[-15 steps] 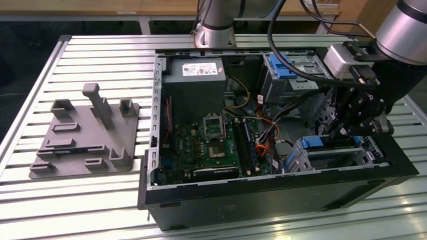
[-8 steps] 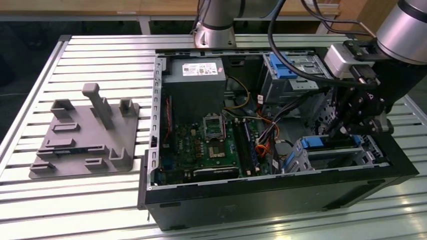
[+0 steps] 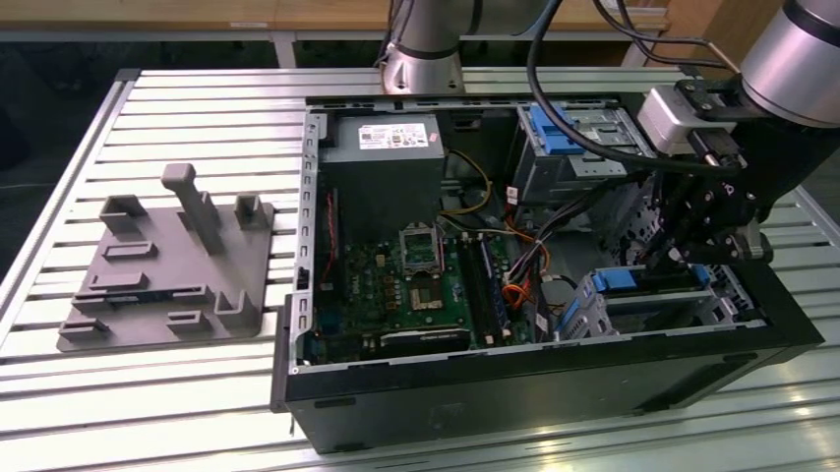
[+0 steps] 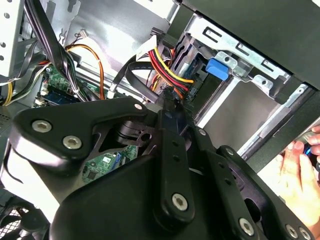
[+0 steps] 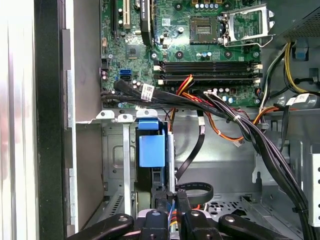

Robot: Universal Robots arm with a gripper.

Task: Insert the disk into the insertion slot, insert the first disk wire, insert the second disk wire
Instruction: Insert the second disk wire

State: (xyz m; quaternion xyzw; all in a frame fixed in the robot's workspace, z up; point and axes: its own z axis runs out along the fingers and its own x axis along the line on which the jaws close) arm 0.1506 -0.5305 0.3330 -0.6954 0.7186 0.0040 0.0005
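Your claw (image 3: 663, 261) reaches into the open computer case (image 3: 525, 393) on the bench (image 3: 197, 393), at the right of the exterior view, and pinches a disk wire (image 4: 167, 67) of red, yellow and black strands. The disk (image 3: 630, 282), in its blue carrier, sits inside the insertion slot (image 3: 683, 307), just below the claw in that view.

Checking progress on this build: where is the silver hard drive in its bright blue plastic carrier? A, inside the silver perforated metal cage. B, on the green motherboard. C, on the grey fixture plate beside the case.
A: in the first wrist view the hard drive's blue carrier stands inside the perforated metal cage.
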